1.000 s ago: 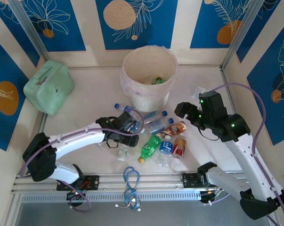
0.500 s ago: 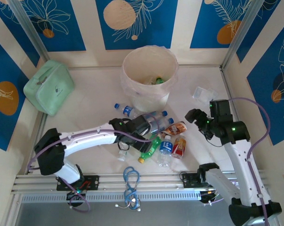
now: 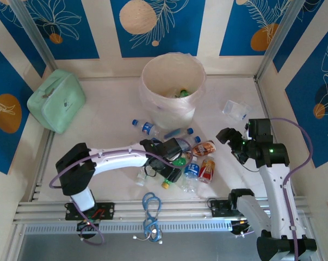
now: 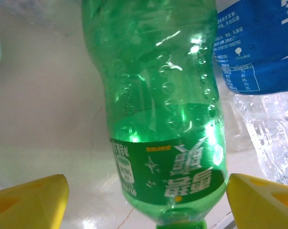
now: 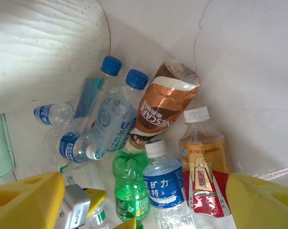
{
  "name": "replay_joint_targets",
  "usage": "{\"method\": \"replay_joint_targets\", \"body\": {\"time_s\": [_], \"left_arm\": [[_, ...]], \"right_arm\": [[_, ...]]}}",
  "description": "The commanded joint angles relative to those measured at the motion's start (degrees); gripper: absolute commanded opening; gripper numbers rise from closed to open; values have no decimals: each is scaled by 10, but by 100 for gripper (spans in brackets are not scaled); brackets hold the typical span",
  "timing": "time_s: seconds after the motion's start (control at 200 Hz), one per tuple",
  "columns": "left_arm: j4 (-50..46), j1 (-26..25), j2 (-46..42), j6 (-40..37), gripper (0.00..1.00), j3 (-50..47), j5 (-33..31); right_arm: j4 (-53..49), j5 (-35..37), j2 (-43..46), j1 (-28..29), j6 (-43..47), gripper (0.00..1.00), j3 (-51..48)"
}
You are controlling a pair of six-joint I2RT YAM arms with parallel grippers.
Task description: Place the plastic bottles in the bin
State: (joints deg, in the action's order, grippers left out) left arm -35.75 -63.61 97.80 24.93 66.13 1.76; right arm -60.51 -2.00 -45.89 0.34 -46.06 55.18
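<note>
1. Left tool stands wide over the green bottle. One yellow fingertip sits on each side of the bottle's neck end, both clear of the plastic, so nothing is gripped.
2. The green bottle lies on the pale surface in the middle of the pile. Its green label carries white Chinese characters, upside down in the left wrist view, and I cannot read them with certainty.
3. Just beside it lies the blue-labelled bottle. Its small white print includes the word "Otsuka"; in the right wrist view the same label reads 宝矿力水特 under a white cap.
4. Right tool is wide too and holds nothing. In the top view it hangs above the surface just to the right of the pile.
5. The brown bottle has a label reading "NESCAFE" and lies tilted, its base pointing away from the other bottles.
6. The orange bottle has a white cap and a red and gold label with 东鹏 in dark red. It lies next to the blue-labelled bottle.
7. Two clear bottles with blue caps lie side by side, near the wall of the bin. The print on their labels is too small to read.
8. The bin stands at the back of the surface behind the pile, with a clear bag over its rim. A green bottle lies inside it among other items.
9. The mint-green pouch sits at the back left, well apart from the bottles.
</note>
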Motion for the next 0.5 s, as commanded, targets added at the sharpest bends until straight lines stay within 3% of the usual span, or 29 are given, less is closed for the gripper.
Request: {"method": "replay_joint_targets", "body": {"time_s": [0.0, 0.495], "left_arm": [[7, -8, 20, -10, 85, 7, 12], [31, -10, 61, 1, 75, 19, 24]], "right_arm": [[-2, -19, 1, -3, 3, 88, -7], [-8, -12, -12, -3, 9, 87, 2]]}}
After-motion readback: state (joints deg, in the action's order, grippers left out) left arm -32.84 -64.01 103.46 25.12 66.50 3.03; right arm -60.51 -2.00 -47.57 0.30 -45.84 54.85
